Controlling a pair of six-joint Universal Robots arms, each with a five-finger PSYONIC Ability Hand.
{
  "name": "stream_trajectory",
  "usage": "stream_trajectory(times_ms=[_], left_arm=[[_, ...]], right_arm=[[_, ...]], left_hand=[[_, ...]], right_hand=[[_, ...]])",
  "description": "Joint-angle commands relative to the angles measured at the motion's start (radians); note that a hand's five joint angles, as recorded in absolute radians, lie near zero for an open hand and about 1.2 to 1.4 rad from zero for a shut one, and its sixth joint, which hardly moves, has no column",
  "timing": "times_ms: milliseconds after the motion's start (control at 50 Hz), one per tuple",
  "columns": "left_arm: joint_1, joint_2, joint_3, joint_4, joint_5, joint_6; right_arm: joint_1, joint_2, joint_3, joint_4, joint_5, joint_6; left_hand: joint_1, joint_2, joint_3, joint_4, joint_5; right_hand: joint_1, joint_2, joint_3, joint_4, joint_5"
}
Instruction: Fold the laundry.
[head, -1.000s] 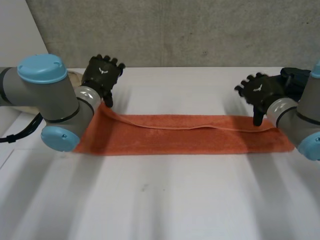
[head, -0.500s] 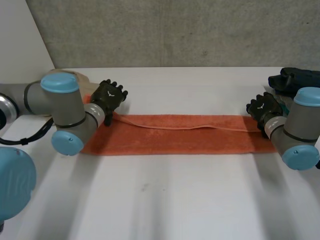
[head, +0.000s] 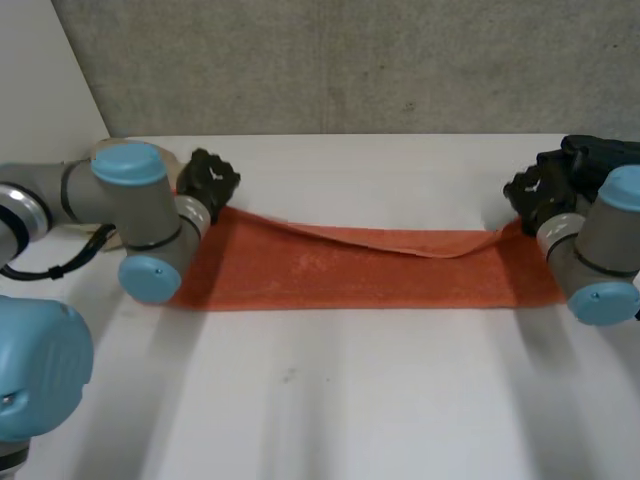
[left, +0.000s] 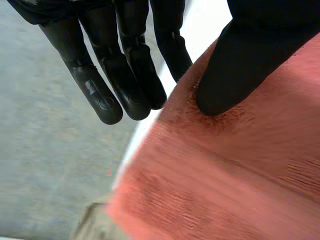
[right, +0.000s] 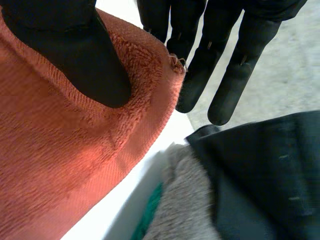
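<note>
An orange towel (head: 350, 270) lies as a long strip across the white table (head: 350, 400). My left hand (head: 208, 182) pinches its far left corner, and in the left wrist view the thumb (left: 240, 65) presses the towel (left: 240, 175) against the fingers (left: 125, 75) behind it. My right hand (head: 535, 192) pinches the far right corner. In the right wrist view its thumb (right: 80, 55) sits on the towel (right: 65, 150) with the fingers (right: 225, 65) behind the corner. Both held corners are raised a little, and the far edge sags between them.
A pile of dark clothes (head: 600, 155) lies at the table's far right, just behind my right hand. In the right wrist view it shows as dark cloth (right: 260, 175) with a grey piece (right: 185, 210) beside it. A concrete wall (head: 350, 60) stands behind the table.
Both hands have come down onto the towel's far corners, closed on them and lifted them slightly. The far edge has risen at both ends.
</note>
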Motion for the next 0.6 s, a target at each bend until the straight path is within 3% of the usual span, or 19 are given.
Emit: stream_trajectory(times_ms=[20,120,220,320,400,600], left_arm=[[0.029,0.226,-0.076,0.049,-0.007,-0.136],[0.055,0.418,-0.179,0.037,0.015,-0.272],[0.075,0.591,-0.325,-0.048,0.091,-0.286],[0.096,0.751,-0.521,-0.246,0.193,-0.215],[0.130,0.800,-0.650,-0.363,0.228,-0.140],[0.162,0.714,-0.808,-0.532,0.231,0.090]], right_arm=[[-0.025,-0.205,0.040,0.002,0.000,0.185],[-0.048,-0.331,0.052,0.081,-0.004,0.257],[-0.111,-0.443,0.062,0.324,-0.056,0.198],[-0.196,-0.523,0.109,0.690,-0.164,0.013],[-0.249,-0.553,0.185,0.871,-0.196,-0.142],[-0.273,-0.560,0.373,0.878,-0.178,-0.378]], left_hand=[[0.236,0.205,0.212,0.201,0.235],[0.236,0.205,0.212,0.201,0.235],[0.236,0.205,0.212,0.201,0.235],[0.236,0.205,0.212,0.201,0.235],[0.236,0.205,0.212,0.201,0.235],[0.236,0.205,0.212,0.201,0.235]], right_hand=[[0.262,0.219,0.216,0.205,0.229],[0.262,0.219,0.216,0.205,0.229],[0.262,0.219,0.216,0.205,0.229],[0.262,0.219,0.216,0.205,0.229],[0.262,0.219,0.216,0.205,0.229],[0.262,0.219,0.216,0.205,0.229]])
